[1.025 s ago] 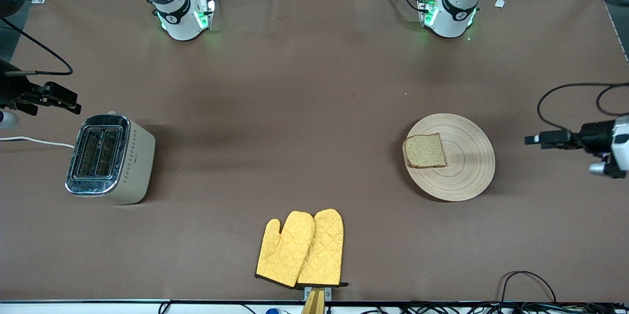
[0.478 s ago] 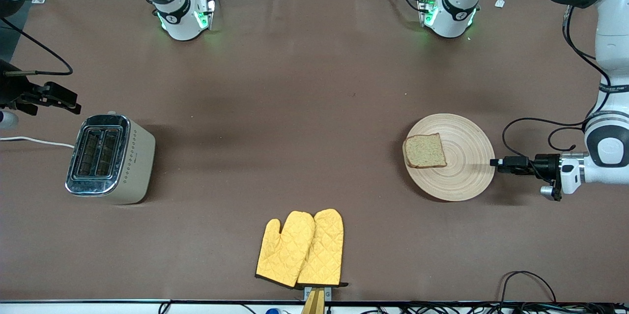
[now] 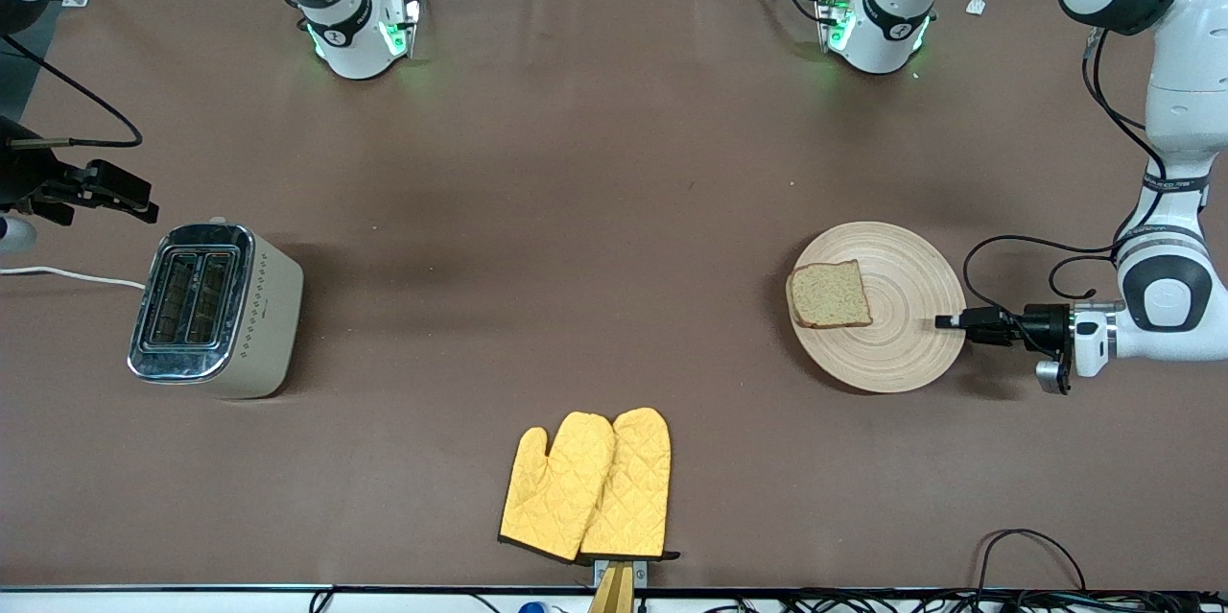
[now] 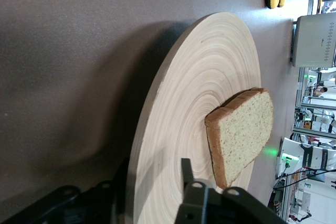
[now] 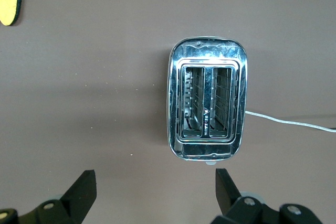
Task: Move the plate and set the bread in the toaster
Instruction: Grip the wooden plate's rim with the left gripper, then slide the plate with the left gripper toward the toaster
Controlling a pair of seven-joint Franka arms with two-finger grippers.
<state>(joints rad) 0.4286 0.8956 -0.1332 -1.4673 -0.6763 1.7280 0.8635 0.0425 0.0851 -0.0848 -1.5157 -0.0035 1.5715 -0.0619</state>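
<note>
The round wooden plate (image 3: 902, 344) lies flat toward the left arm's end of the table. On the part of it nearest the table's middle rests the slice of brown bread (image 3: 830, 294). My left gripper (image 3: 946, 322) reaches in at a downward slant from the table's end and is closing on the plate's rim. In the left wrist view one finger lies on top of the plate (image 4: 210, 77) and one under it, with the bread (image 4: 244, 135) just ahead of the left gripper (image 4: 152, 167). The cream toaster (image 3: 216, 311) stands at the right arm's end, slots up and empty. My right gripper (image 3: 144, 200) waits open above the table beside the toaster (image 5: 207, 111).
A pair of yellow oven mitts (image 3: 587, 485) lies near the table's front edge, at the middle. The toaster's white cord (image 3: 67, 275) runs off the right arm's end of the table. Black cables (image 3: 1027, 546) loop at the front edge near the left arm's end.
My left arm came in from the table's end and down to the plate's rim, and its fingers are closing there. Plate, bread and right arm have not moved.
</note>
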